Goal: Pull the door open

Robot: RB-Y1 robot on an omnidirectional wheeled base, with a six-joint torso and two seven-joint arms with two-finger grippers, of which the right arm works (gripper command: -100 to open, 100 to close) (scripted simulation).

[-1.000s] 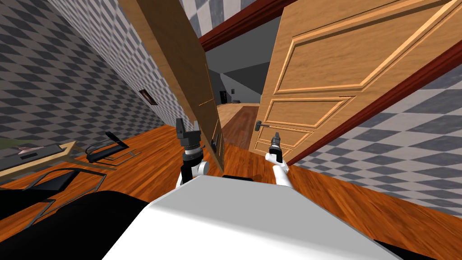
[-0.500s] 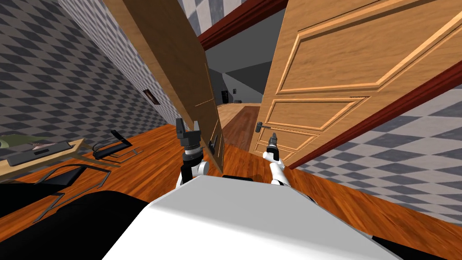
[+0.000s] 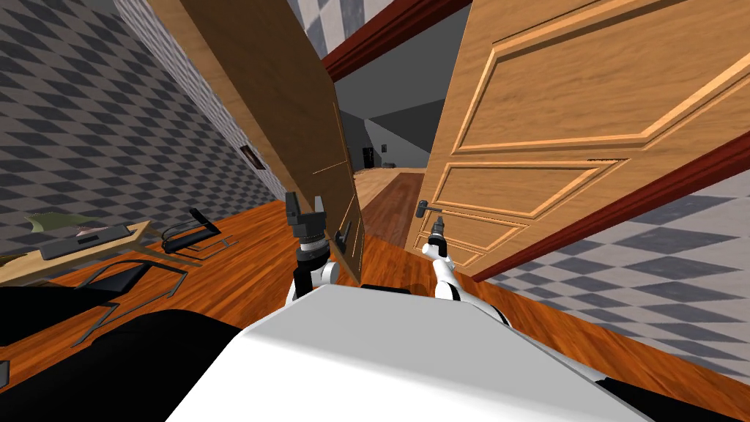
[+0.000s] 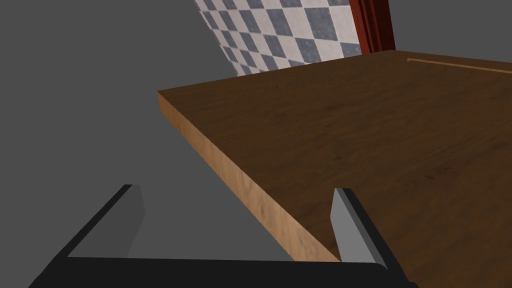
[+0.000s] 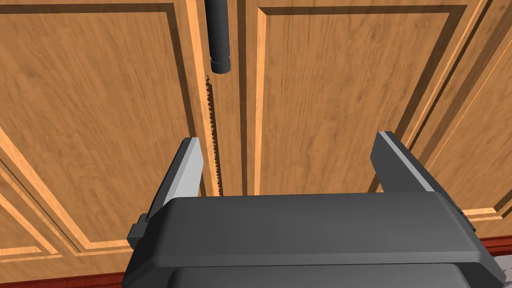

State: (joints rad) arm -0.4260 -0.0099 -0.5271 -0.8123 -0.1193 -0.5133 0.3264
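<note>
Door handle (image 5: 219, 37), seen from the wrist, clears the spread right pincer (image 5: 288, 140).

Cut off or too small to read

The dark door handle (image 5: 219, 35) runs off the right wrist view's edge, its mount unseen. In the head view, the panelled door (image 3: 586, 95) passes the top edge. The table (image 3: 132, 231) is clipped at the left, and the things on it are too small to tell.

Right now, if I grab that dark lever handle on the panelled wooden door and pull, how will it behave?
The dark lever handle looks like a rigid, smooth round bar, so it probably won't flex but might slip in the open right gripper. The panelled wooden door looks large and solid, likely heavy. Standing ajar, it should swing rather than tip.
</note>
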